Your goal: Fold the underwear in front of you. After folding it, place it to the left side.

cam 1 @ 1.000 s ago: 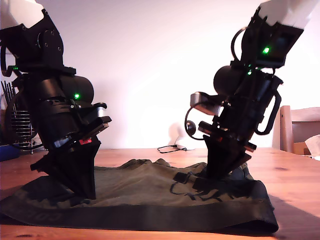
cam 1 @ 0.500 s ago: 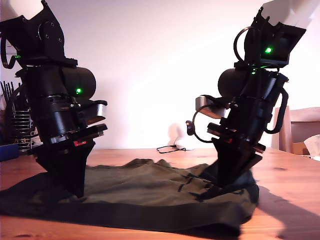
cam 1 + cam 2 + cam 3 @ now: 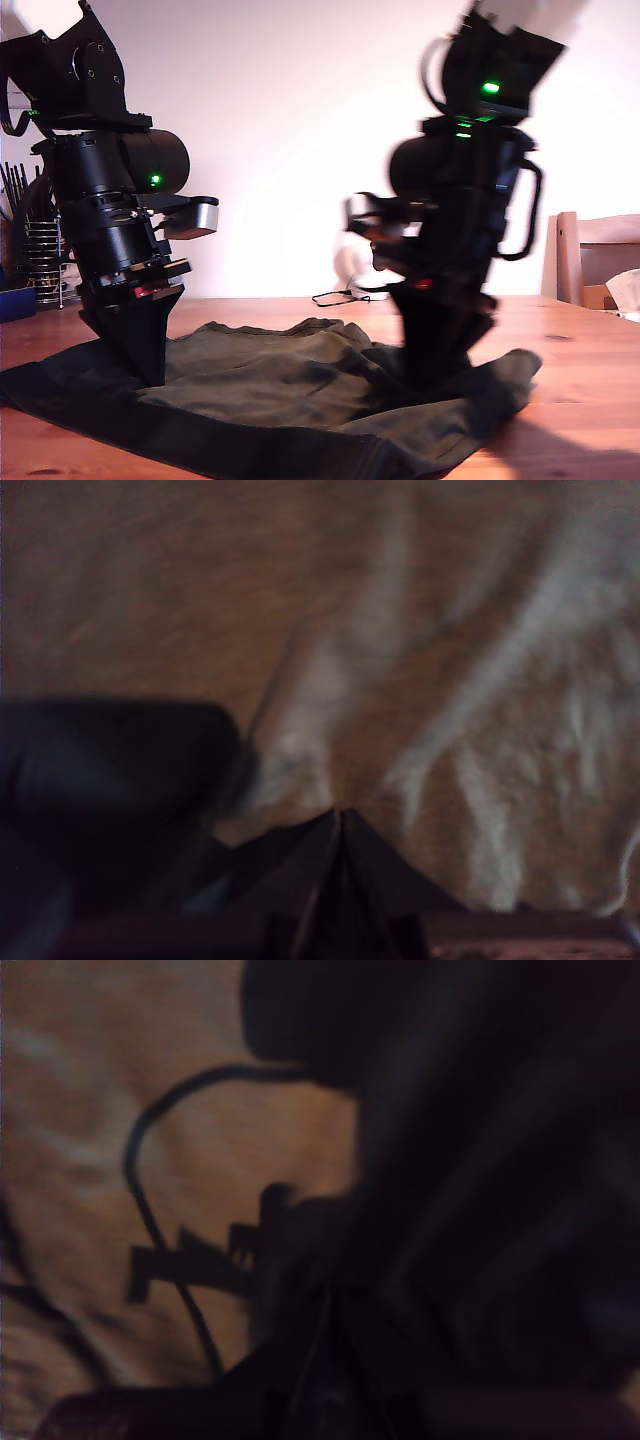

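the underwear lies rumpled on the bench, spread from 8 to 4 o'clock across the exterior view. my first gripper has its fingers pressed together in a pinch of cloth. my second gripper looks closed too, on a dark fold, though blur leaves that unsure. i judge the cloth light, limp and not fragile, likely to sag and drag; the firmer waistband at 6 o'clock should give a surer hold.
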Robot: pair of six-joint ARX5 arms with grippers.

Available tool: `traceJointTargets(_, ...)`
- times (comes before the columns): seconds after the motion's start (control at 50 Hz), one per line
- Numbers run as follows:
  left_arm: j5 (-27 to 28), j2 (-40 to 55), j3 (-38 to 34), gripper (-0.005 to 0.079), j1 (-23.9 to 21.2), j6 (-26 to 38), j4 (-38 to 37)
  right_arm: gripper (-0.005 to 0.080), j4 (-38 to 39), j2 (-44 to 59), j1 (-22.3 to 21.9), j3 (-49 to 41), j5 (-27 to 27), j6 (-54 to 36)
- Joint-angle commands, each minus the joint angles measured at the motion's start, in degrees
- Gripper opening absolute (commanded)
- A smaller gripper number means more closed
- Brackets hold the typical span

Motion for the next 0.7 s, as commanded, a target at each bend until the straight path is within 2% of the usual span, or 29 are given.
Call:
traceJointTargets(0.0,-1.81,4.0,-1.46,-0.0024,0.17,1.62,0.46,-0.0011,0.02,0.81,2.1,-1.01,0.07,1.22)
traceJointTargets(0.22,-5.2,4.02,-1.46,-0.0024,-0.81,5.38,6.25,-0.0011,-0.42,0.81,5.97,-1.03,0.04,2.86)
traceJointTargets(0.4,-5.42,4.28,-1.46,-0.0024,-1.22,8.07,10.91,-0.0011,-0.79,0.81,8.28,-1.07,-0.02,4.26)
traceJointTargets(0.68,-4.85,6.01,-1.46,-0.0024,-2.93,10.16,12.2,-0.0011,2.67,0.81,15.15,-1.07,-2.54,7.65)
